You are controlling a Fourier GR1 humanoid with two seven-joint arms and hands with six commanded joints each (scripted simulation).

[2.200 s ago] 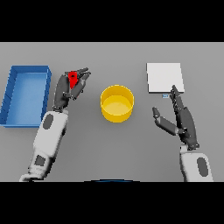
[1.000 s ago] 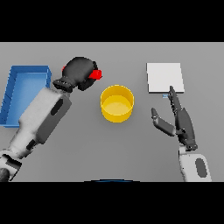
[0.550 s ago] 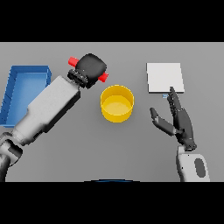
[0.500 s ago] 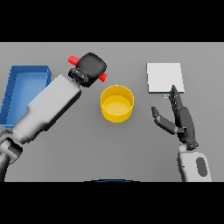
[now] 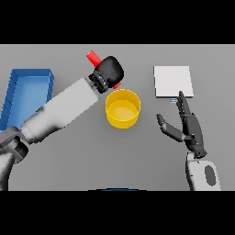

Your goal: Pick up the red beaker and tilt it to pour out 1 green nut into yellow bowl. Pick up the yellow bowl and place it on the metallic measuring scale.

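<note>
My left hand [image 5: 109, 70] is raised just behind the yellow bowl [image 5: 122, 108] and is shut on the red beaker [image 5: 94, 58]. Only the beaker's ends show: one red tip sticks out up and to the left of the hand, and a sliver peeks out below it near the bowl's far rim. The beaker lies tilted. No green nut can be seen in the bowl or the beaker. The metallic measuring scale [image 5: 172, 81] is a flat pale square at the back right. My right hand [image 5: 188, 125] hovers open in front of the scale, fingers straight and pointing away.
A blue tray [image 5: 27, 93] stands at the left edge of the table, partly behind my left forearm [image 5: 59, 110]. The forearm crosses the table diagonally from the lower left toward the bowl.
My left hand lifted the beaker from beside the blue tray and carried it right, toward the bowl's far rim, turning it over. The right hand has barely moved.
</note>
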